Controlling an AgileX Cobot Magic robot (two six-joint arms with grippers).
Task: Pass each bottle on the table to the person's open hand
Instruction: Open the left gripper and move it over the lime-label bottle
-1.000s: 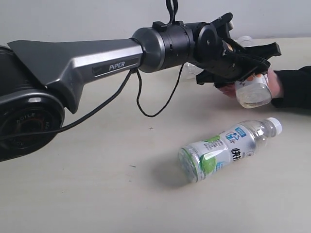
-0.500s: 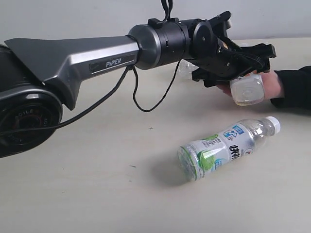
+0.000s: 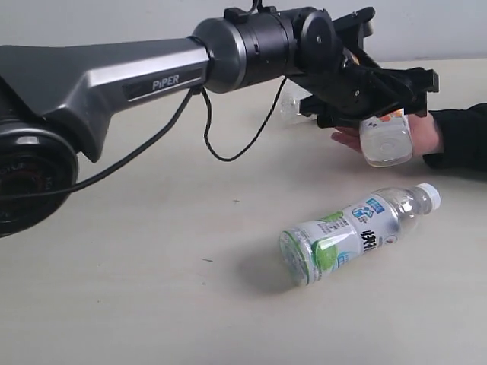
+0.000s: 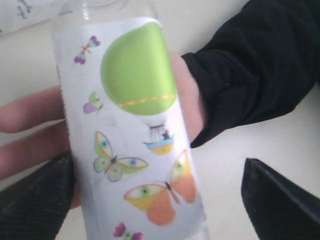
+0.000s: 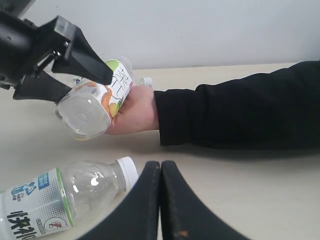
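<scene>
Left pincer [image 4: 160, 197] spread wide, not clamping. The butterfly-label bottle [image 4: 135, 140] lies in the person's hand [image 5: 135, 112]. Right pincer [image 5: 160, 170] closed, empty. White-capped bottle [image 3: 354, 236] lies on surface [image 3: 152, 289]. Probably light, thin-walled, slick, so grip labelled mid-body gently.

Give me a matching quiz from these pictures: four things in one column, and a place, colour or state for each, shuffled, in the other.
1. butterfly bottle
2. white-capped bottle
3. right hand
4. sleeve

A. lying on the table
B. black
C. shut
D. in the person's palm

Pairs: 1-D, 2-A, 3-C, 4-B.
</scene>
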